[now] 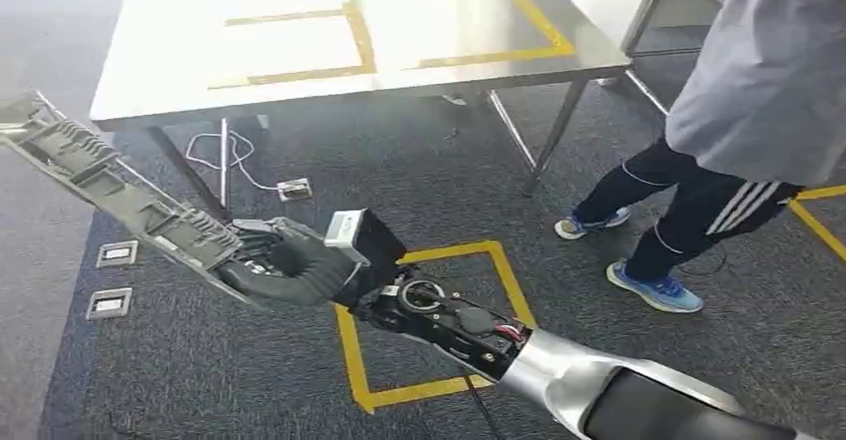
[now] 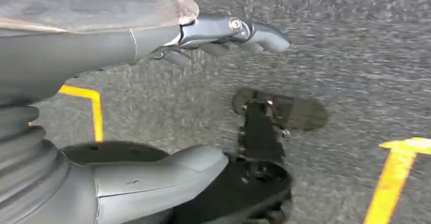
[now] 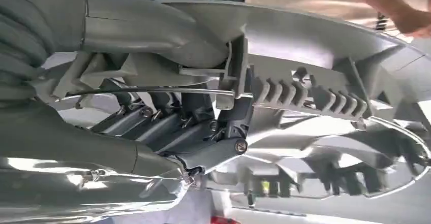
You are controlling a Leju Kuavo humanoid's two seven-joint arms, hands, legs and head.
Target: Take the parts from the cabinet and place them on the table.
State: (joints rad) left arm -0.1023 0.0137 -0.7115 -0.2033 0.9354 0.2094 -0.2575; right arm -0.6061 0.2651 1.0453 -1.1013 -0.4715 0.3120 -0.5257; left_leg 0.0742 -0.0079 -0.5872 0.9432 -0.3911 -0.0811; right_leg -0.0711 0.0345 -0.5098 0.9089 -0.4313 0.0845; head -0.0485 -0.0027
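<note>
Carpet (image 1: 419,191) lies open between table edge (image 1: 359,86) and right hand (image 1: 289,260) gripping the long grey part (image 1: 110,181).

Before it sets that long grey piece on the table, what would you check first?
1. Grip: right hand holds the long grey part near one end, fingers wrapped on it: ok.
2. Part level: tilted, far end higher: not ok.
3. Table bare in the taped squares: ok.
4. Person stands close beside the table: not ok.
5. Left hand holds nothing, hangs over the carpet: ok.
6. Grip firmness: cannot tell.
</note>
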